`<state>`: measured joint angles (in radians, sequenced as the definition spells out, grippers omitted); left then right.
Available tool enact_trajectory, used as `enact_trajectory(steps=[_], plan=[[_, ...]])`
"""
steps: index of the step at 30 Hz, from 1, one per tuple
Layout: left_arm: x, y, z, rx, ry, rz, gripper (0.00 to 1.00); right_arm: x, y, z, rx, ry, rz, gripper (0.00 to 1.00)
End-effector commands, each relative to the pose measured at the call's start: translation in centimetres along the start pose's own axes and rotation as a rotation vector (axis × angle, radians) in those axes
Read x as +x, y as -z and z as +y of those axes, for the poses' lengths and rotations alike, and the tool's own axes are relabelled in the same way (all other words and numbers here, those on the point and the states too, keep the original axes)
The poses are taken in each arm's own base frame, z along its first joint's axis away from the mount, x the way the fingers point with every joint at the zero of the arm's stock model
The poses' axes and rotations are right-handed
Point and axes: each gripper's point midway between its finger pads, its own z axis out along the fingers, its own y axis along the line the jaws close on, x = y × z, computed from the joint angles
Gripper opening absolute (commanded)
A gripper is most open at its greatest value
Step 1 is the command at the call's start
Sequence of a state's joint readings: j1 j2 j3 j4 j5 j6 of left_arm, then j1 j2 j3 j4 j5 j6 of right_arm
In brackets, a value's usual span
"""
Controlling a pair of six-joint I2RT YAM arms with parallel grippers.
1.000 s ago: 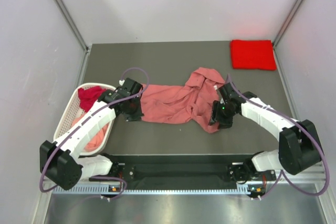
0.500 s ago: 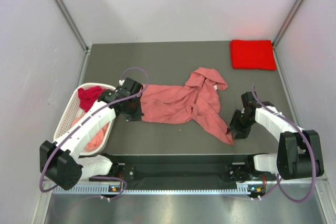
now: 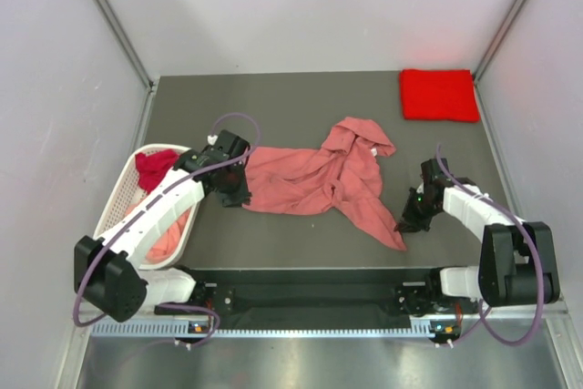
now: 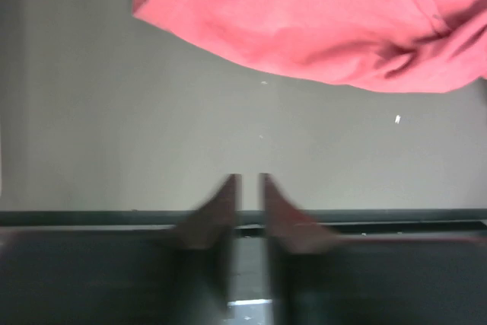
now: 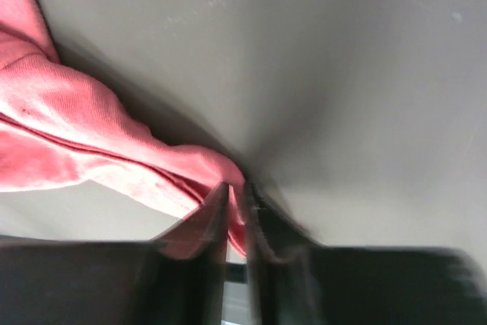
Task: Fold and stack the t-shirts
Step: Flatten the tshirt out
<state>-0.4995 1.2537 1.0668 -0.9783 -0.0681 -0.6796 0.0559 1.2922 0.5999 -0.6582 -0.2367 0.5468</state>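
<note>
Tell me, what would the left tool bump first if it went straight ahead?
Probably the grey table in front of the left tool; the pink shirt lies farther on, though depth is unclear.

the salmon pink t-shirt (image 3: 314,179) is plain, the counter (image 3: 291,107) dark grey. the bright red t-shirt (image 3: 438,95) is unpatterned. the basket (image 3: 123,190) is white, with a dark crimson t-shirt (image 3: 155,168) and a lighter pink t-shirt (image 3: 170,241).
</note>
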Motion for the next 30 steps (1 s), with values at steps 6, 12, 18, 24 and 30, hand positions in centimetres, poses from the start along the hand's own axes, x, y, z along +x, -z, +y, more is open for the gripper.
enact_trajectory(steps=[6,12,18,24,30], plan=[[-5.8,-2.8,-1.1,0.017,0.141,-0.042,0.47,-2.3,1.5,0.0,0.031,0.05,-0.082,0.0],[-8.3,-7.4,-5.6,0.094,0.146,0.068,0.47,-2.0,3.0,-1.3,0.11,0.003,-0.107,0.0],[-10.8,-11.1,-5.7,0.003,0.139,0.057,0.45,-2.2,3.1,-0.5,0.079,0.03,-0.088,0.0],[-11.0,-13.5,-5.9,-0.028,0.149,0.091,0.43,-1.7,2.8,-0.4,0.067,0.036,-0.068,0.0],[-11.1,-14.4,-4.0,-0.138,0.148,0.075,0.43,-1.7,2.8,-0.4,0.067,0.037,-0.06,0.0]])
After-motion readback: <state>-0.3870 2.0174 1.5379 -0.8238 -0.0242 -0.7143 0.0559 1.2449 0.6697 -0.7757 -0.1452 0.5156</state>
